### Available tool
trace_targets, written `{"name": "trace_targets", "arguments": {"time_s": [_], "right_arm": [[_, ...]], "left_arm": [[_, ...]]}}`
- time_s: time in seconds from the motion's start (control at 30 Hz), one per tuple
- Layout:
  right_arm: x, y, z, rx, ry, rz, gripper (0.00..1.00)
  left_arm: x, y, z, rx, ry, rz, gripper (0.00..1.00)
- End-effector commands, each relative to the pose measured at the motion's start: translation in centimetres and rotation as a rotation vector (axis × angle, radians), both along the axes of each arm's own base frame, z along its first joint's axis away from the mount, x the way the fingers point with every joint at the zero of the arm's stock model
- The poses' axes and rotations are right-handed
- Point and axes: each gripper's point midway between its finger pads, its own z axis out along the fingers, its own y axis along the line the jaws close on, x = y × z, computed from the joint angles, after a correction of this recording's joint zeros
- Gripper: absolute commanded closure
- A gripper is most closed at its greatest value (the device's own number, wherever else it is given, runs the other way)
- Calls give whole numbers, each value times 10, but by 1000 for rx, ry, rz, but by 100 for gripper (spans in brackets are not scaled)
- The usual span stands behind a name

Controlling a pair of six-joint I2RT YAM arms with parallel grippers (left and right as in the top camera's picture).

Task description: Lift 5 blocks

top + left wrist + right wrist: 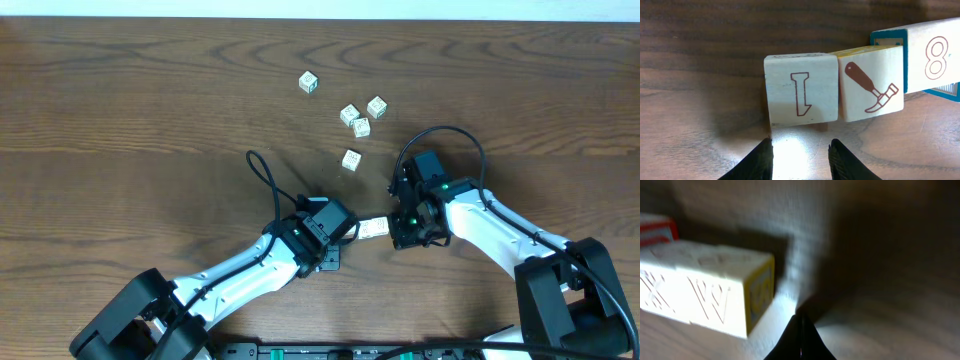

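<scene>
- We see our left fingers (764, 159) spread apart, low over the worktop (700, 40), with a row of blocks (801, 89) just beyond their tips.
- Our right fingers (801, 332) are pressed together, holding nothing, beside that row's right end.
- Five loose blocks (361, 127) lie farther back, apart from both arms.

The overhead view is bright and sharp. The right wrist view is dim and blurry. Glare shines on the table (796, 156) between the left fingers (760, 162).
</scene>
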Motion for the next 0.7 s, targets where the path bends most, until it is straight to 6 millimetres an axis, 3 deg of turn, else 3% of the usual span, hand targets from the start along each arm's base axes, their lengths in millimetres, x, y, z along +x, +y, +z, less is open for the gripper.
{"name": "trace_targets", "arguments": {"time_s": [0.0,0.67], "right_arm": [[7,1,-3,-10,-29,-2,99],[-4,35,4,131,3,64,99]], "left_arm": [[-4,6,-5,24,13,-1,62],[-4,5,-5,21,11,-1,63]]}}
